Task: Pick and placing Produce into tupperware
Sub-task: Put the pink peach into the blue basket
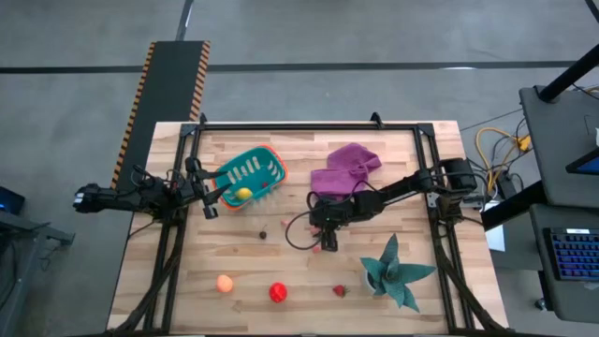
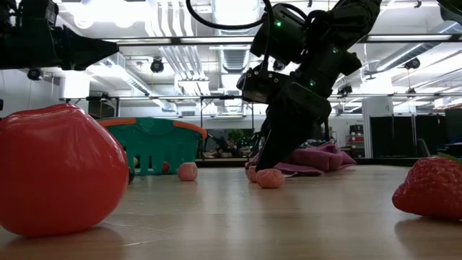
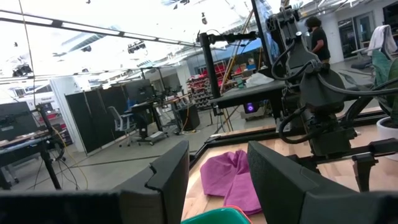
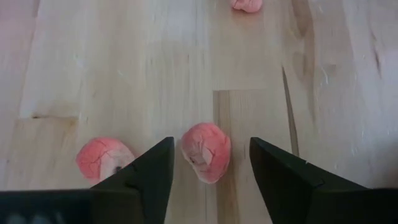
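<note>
The teal basket with an orange rim lies tilted at the table's far left, with a yellow fruit inside. My right gripper is open at mid-table and points down. Its fingers stand on either side of a small pink bit without touching it. A second pink bit lies close beside, and a third farther off. An orange ball, a red ball and a red strawberry rest near the near edge. My left gripper is open beside the basket.
A purple cloth lies bunched just beyond my right gripper. A teal spiky plant stands at the near right. A tiny dark bit lies between the basket and the right gripper. Black frame rails run along the table's sides.
</note>
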### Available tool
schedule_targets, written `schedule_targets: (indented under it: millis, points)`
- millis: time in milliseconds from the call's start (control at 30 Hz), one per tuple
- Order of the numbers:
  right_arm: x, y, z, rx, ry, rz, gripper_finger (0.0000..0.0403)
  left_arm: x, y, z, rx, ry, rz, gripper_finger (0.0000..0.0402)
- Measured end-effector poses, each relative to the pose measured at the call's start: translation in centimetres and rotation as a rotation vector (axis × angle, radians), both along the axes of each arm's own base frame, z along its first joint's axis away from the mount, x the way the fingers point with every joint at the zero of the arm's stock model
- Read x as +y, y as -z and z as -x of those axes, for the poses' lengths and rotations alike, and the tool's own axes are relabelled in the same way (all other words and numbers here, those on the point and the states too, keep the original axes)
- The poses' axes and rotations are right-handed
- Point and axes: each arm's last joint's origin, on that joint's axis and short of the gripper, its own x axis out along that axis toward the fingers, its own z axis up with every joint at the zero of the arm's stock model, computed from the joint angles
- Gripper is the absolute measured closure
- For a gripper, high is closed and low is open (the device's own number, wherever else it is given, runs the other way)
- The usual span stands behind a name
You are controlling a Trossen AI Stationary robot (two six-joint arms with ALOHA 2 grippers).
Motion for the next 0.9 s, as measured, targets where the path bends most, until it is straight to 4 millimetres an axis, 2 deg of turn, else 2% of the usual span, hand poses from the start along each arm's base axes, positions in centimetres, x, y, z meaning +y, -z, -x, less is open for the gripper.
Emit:
schedule_targets:
  millis: [633, 900]
  points:
    - [0.0, 0.03, 0.05, 0.006, 0.001, -0.001, 0.0349, 0.0, 0.0, 0.0, -0.001, 0.0, 0.0, 0.0251]
    - [0.0, -0.2, -0.16, -0.003, 0.001, -0.002, 0.0367, 0.0, -0.01, 0.01, -0.001, 0.0, 0.0, 0.0251]
